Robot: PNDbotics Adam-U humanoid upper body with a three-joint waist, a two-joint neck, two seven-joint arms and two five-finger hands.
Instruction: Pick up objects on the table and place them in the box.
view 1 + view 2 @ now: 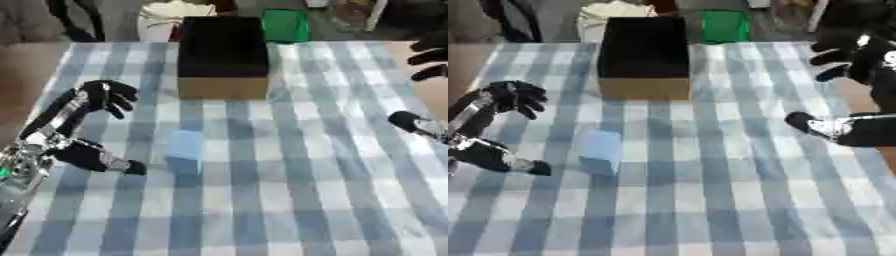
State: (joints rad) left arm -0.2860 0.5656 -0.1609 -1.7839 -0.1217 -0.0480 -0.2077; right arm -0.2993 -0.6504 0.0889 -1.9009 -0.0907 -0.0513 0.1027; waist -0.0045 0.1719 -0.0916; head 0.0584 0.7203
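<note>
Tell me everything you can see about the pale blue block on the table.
The pale blue block is a small boxy thing with soft edges, plain and unmarked; its material cannot be told. It lies flat on the blue and white checked tablecloth, near the middle, in front of the open box and apart from it. Nothing touches it: the left hand is spread beside it on its left, thumb pointing toward it, with a gap between them.

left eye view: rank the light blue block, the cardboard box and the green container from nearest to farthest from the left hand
1. light blue block, just right of the left hand.
2. cardboard box, farther back, mid-table.
3. green container, beyond the table's far edge.
</note>
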